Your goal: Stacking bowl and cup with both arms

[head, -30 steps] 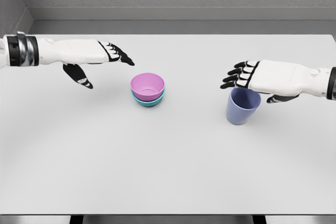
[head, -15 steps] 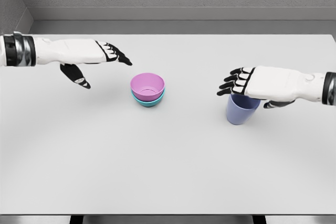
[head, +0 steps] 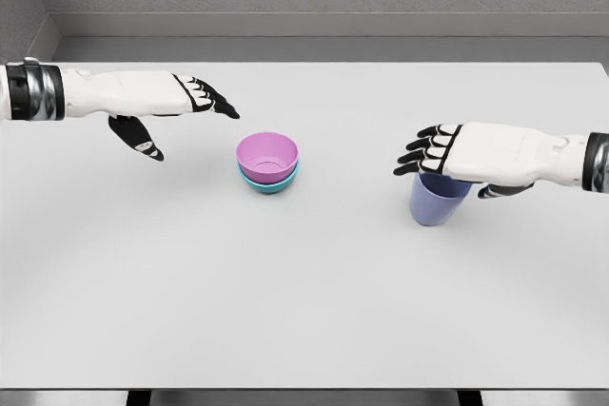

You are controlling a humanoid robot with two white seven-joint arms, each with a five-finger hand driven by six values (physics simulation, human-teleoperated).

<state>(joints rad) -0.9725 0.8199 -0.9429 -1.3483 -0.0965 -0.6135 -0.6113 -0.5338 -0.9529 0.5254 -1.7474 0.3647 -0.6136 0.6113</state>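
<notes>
On the flat white tabletop (head: 304,311), nearest of the task's things, a periwinkle-blue plastic cup (head: 438,200), upright and open at the top, right of centre. Directly above its rim, covering the far right part of the opening, the white right hand (head: 476,152), palm down, black-tipped fingers (head: 419,151) spread and reaching left past the cup's left edge, thumb showing below the palm on the right; whether palm touches rim, impossible to tell. Nothing gripped.

Slightly farther and near the middle of the table, a pink round plastic bowl (head: 267,154) nested inside a teal plastic bowl (head: 269,183), only the teal rim and lower wall showing beneath. Well apart from the cup.

Farther left, the white left hand (head: 166,100), hovering above the table, fingers extended and pointing right toward the bowls, thumb hanging down, holding nothing. Near the stack but clear of it.
</notes>
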